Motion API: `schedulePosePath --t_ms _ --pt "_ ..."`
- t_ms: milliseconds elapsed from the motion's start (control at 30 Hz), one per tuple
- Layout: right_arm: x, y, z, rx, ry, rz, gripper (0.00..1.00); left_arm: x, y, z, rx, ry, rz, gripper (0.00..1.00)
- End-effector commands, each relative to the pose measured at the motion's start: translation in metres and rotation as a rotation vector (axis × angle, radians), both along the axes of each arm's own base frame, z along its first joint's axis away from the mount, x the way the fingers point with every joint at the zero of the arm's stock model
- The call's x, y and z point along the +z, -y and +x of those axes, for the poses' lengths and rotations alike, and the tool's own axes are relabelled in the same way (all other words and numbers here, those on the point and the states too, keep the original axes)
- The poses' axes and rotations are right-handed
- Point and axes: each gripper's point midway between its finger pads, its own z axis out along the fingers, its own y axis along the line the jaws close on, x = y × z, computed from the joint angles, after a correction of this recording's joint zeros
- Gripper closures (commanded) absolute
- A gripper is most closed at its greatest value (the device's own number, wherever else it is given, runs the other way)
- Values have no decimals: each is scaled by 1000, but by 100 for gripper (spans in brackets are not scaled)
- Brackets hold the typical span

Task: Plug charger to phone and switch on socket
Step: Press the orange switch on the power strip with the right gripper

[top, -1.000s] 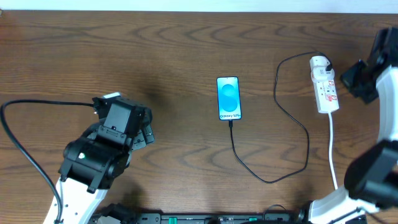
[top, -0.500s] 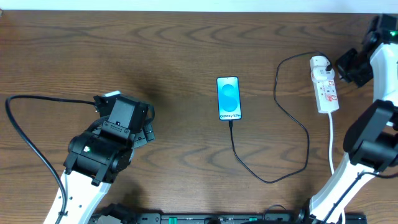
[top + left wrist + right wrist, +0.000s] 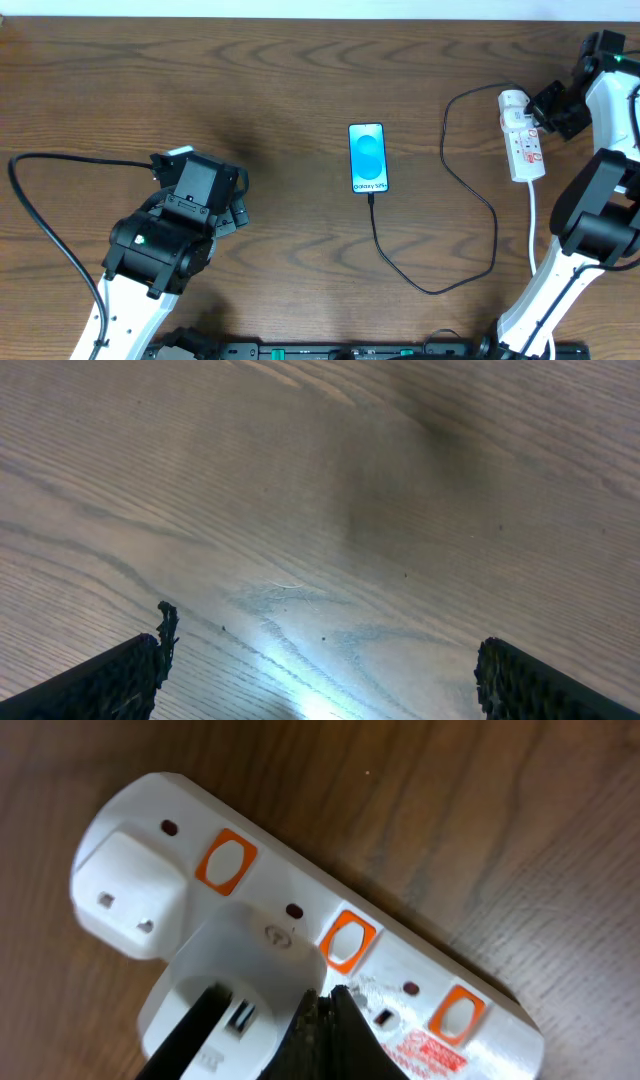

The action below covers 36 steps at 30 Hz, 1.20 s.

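From where I stand, the first half of the job looks done. The slim smartphone with the bright blue screen (image 3: 367, 157) lies flat near the middle of the dark wooden table (image 3: 250, 80). The thin black charger cable (image 3: 430, 289) runs from its lower edge, loops wide towards the right and climbs to the white adapter (image 3: 513, 100) at the far end of the narrow white power strip (image 3: 527, 150). The plug appears seated in the phone, though it is too small to be sure.

What is left, I judge, is the switch. The right gripper (image 3: 322, 1010) has its jaws pressed together, holding nothing, with the tips just beside the middle orange-red switch (image 3: 347, 941). I cannot tell whether they touch it, or whether any switch is on.

The left gripper (image 3: 320, 685) hangs over bare wood well apart from everything, jaws spread wide and empty.

Counting: 1 phone, 1 charger cable, 1 adapter, 1 power strip with 3 orange-red switches showing in the right wrist view, 1 thick white cord (image 3: 535, 240) trailing from the strip, and 2 arms.
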Motion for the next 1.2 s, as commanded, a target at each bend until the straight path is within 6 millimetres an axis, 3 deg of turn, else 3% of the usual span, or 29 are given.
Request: schedulePosePath --t_ms 0,133,300,500,733,867,1167 --pt "-19 0 2 19 -26 15 99 0 -2 -1 11 2 13 1" --pt "-42 -9 10 71 -36 23 99 0 -2 -1 11 2 13 1" --pt "-66 -45 10 186 -68 113 99 0 -2 -1 11 2 13 0" --pt "-58 -67 19 254 -39 114 99 0 -2 -1 11 2 13 0" --pt "-58 -100 23 302 -6 245 99 0 -2 -1 11 2 13 0" --pt "-52 -131 24 386 18 327 99 0 -2 -1 11 2 13 0" --pt "-54 -144 14 391 -36 332 99 0 -2 -1 11 2 13 0"
